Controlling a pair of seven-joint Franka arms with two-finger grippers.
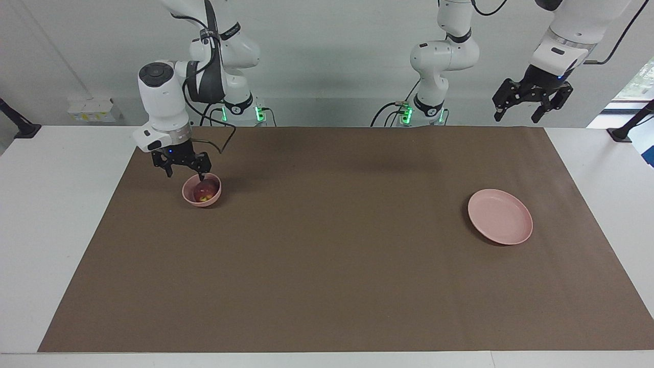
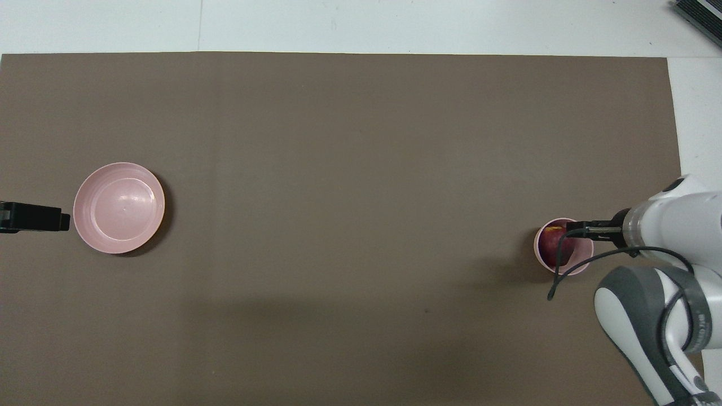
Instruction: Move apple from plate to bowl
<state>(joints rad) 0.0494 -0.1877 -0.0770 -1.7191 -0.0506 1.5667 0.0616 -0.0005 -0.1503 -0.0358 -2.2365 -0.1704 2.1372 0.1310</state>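
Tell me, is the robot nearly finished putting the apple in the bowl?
Nearly. The apple already sits in the bowl, and the plate is bare. The right gripper hangs open just over the bowl; it only needs to lift away. The left gripper waits raised, open.

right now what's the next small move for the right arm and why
Probably lift the right hand straight up, clear of the small deep pale pink bowl. The small dark red apple already sits in the bowl, the flat pale pink plate is bare, and the hand's fingers stand open at the bowl's rim. The left hand waits raised.
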